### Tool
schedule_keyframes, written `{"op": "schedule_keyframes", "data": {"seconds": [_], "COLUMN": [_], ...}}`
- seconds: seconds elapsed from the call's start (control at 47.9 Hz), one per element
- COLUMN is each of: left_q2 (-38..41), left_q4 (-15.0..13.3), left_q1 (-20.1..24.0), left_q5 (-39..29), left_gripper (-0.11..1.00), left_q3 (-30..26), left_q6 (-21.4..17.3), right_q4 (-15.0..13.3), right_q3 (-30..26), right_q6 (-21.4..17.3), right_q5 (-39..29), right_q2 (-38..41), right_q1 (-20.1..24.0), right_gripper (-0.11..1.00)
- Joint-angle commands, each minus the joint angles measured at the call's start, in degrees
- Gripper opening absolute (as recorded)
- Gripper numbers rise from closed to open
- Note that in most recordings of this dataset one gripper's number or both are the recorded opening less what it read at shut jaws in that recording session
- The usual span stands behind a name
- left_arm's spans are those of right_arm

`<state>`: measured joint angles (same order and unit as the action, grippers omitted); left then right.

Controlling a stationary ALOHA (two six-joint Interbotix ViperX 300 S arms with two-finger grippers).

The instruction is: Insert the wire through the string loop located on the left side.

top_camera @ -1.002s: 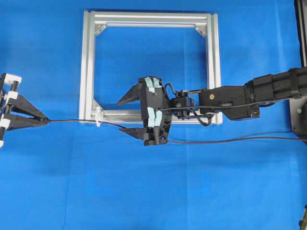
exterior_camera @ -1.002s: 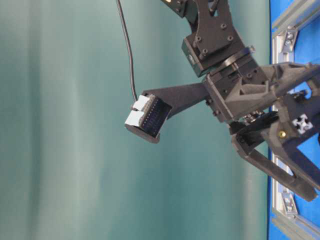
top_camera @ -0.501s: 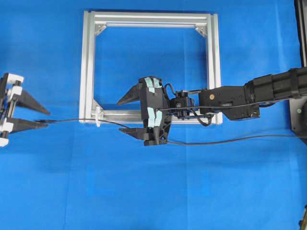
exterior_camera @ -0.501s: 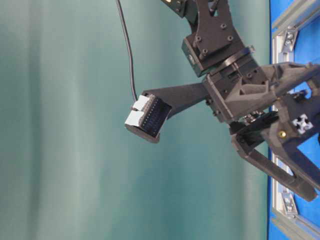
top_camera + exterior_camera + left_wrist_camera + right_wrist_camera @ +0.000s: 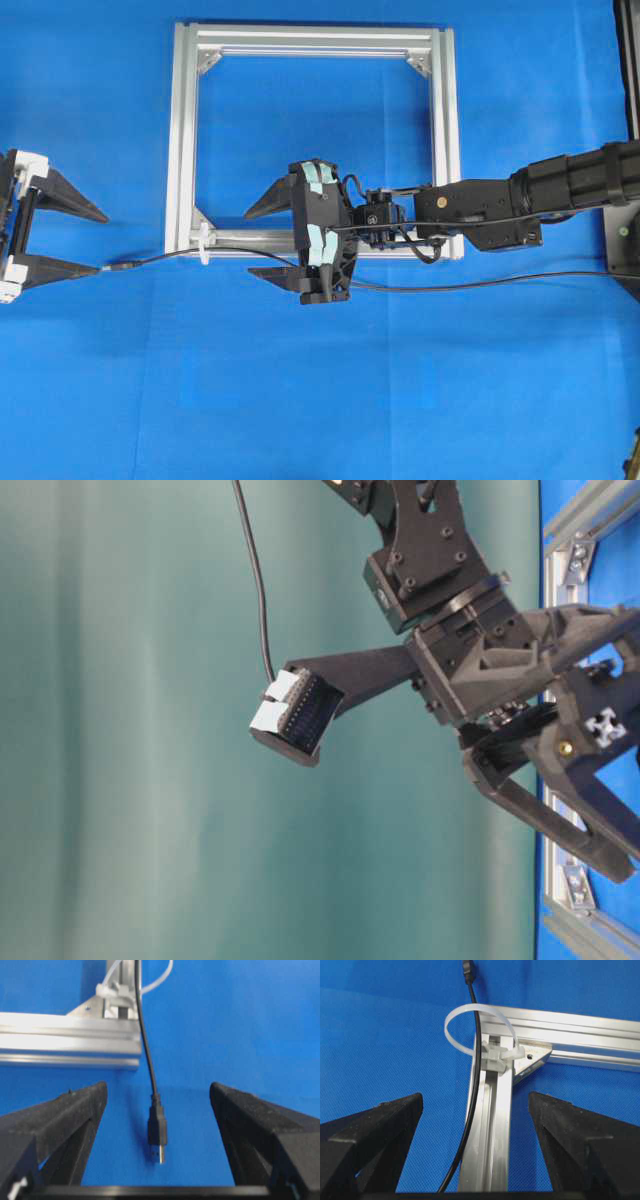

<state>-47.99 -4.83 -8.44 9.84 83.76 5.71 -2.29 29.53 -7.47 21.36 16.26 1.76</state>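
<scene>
Your left gripper (image 5: 60, 237) sits spread wide, holding nothing, so the frame (image 5: 182, 140) isn't disturbed; the right gripper (image 5: 268, 243) is open too. That leaves the wire (image 5: 160, 260) already through the string loop (image 5: 204, 243), plug resting on the worktop (image 5: 320, 400).

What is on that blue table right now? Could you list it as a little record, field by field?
surface: blue cloth
frame: square silver aluminium frame, lying flat
string loop: white tie loop at the frame's lower left corner
wire: thin black wire, threaded through the loop
plug: plug tip lying on the cloth between the left fingers, just released
left gripper: left gripper, open, holding nothing
right gripper: right gripper, open, straddling the bottom rail
</scene>
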Motion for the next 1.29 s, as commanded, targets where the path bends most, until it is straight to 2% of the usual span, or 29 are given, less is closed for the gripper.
{"op": "schedule_keyframes", "data": {"seconds": [0.0,0.271,0.564,0.71,1.274], "left_q2": [-0.88,-6.94,-11.95,-12.48,-12.48], "left_q4": [0.0,0.18,0.53,0.53,0.53], "left_q1": [0.18,0.62,4.57,5.71,5.71], "left_q5": [0.18,-2.46,-6.24,-7.21,-8.26], "left_gripper": [0.78,0.78,0.78,0.78,0.77], "left_q3": [-1.41,-4.31,-6.06,-6.24,-6.24], "left_q6": [0.09,-0.44,-0.53,-0.53,-0.44], "right_q4": [0.09,0.09,-0.09,-0.09,-0.09], "right_q3": [-1.14,-2.02,-3.78,-3.96,-3.96], "right_q6": [0.09,0.18,0.35,0.35,0.35], "right_q5": [0.09,-4.48,-9.93,-10.37,-10.37], "right_q2": [-3.69,-8.88,-13.18,-13.27,-13.27], "right_q1": [0.18,0.0,0.0,0.0,0.0], "right_gripper": [0.9,0.9,0.9,0.9,0.9]}}
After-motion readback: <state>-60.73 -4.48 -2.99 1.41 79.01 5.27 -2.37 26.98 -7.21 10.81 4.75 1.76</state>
